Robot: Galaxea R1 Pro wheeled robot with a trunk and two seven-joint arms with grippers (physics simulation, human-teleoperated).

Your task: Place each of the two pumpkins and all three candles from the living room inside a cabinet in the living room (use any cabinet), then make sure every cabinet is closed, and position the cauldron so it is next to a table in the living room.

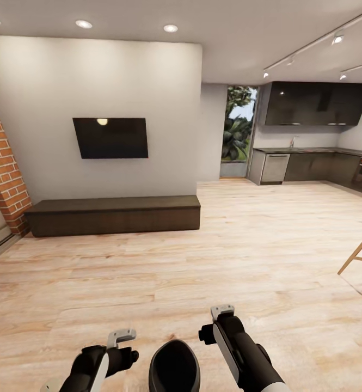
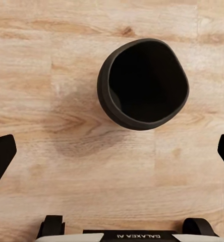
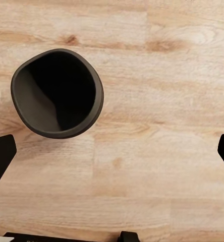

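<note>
Centrally, the black, round, open-mouthed cauldron (image 1: 174, 366) stood upright on the pale wood-plank floor (image 1: 202, 261), between the two arms and apart from both. Each wrist view showed its dark hollow interior (image 2: 145, 83) (image 3: 59, 93) from above. The left gripper (image 2: 112, 146) hung released, its fingers spread wide and holding nothing; the right gripper (image 3: 112, 151) was likewise spread and unloaded. Farther off, the long, low, dark-brown wooden cabinet (image 1: 114, 215) sat closed against the grey wall, beneath a black wall-mounted television (image 1: 110, 138). A red brick column (image 1: 1, 169) flanked its left end. Dark kitchen cupboards (image 1: 317, 103) lined the far right.
</note>
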